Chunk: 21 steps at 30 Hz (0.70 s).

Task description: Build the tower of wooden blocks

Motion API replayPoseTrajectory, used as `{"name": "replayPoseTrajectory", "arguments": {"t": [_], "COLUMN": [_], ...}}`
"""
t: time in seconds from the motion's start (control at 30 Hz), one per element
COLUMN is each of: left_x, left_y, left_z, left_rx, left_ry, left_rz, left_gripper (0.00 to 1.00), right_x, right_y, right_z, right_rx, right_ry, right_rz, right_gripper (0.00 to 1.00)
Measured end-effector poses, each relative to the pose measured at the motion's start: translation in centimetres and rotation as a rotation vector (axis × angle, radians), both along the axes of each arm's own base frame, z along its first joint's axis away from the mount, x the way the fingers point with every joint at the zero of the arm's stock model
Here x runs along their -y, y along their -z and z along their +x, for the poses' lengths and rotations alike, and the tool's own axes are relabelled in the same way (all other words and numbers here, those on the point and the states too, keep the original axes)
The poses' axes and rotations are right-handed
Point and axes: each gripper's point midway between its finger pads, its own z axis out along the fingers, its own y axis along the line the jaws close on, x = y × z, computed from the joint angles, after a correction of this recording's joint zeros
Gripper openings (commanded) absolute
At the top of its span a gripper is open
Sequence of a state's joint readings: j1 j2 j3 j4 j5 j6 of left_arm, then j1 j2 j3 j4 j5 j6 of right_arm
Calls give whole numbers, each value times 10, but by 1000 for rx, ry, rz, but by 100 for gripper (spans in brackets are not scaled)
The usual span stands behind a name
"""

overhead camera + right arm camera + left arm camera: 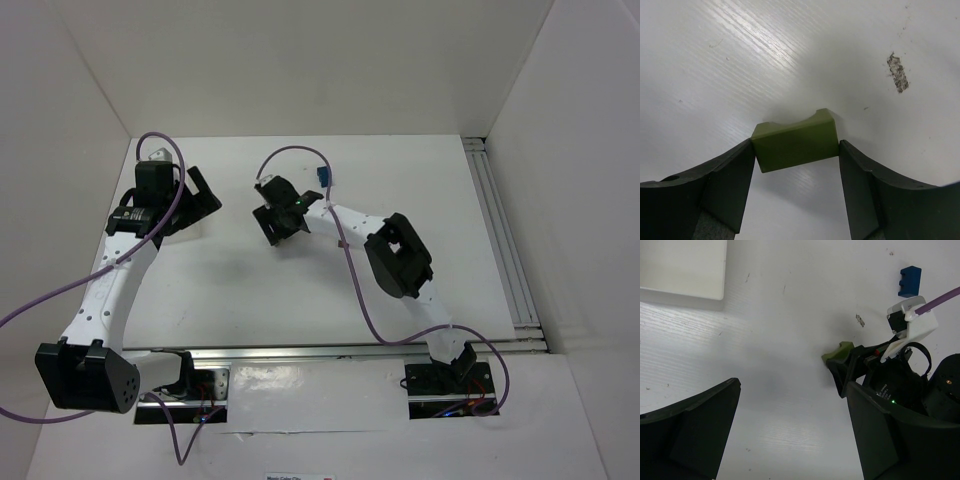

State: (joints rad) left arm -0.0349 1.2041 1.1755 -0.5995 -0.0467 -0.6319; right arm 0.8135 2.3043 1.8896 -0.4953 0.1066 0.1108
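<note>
Progress: early, no tower in view | right claw (796, 152): closed on both ends of the green block (794, 139), which seems to sit on the table (715, 60) | left claw (792, 390): wide open, empty | blue block (910, 281): lying apart, unstacked | left: all stacking

olive green block (795, 145), blue block (909, 281), white tray (682, 270), white wood-grain table (790, 355), purple cable (940, 299)
</note>
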Motion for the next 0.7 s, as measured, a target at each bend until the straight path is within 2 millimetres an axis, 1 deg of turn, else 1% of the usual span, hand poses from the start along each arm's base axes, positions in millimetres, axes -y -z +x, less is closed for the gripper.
{"name": "replayPoseTrajectory", "arguments": {"t": [0.1,0.17,0.27,0.3,0.43,0.47,0.6,0.7], "left_x": [0,0,0,0,0,0,0,0], "left_y": [0,0,0,0,0,0,0,0], "left_z": [0,0,0,0,0,0,0,0], "left_rx": [0,0,0,0,0,0,0,1], "left_ry": [0,0,0,0,1,1,2,1], "left_rz": [0,0,0,1,1,1,0,0], "left_gripper": [100,100,100,100,100,100,100,100], "right_x": [2,3,4,4,1,0,3,4], "right_y": [-1,0,-1,-1,1,2,10,8], "right_z": [-2,-4,-11,-14,-27,-29,-36,-36], "right_rx": [-21,-31,-59,-70,-115,-120,-136,-127], "right_ry": [75,114,171,179,190,184,151,117], "right_rz": [18,21,18,15,10,11,-14,-33], "right_gripper": [70,70,75,80,91,96,98,98]}}
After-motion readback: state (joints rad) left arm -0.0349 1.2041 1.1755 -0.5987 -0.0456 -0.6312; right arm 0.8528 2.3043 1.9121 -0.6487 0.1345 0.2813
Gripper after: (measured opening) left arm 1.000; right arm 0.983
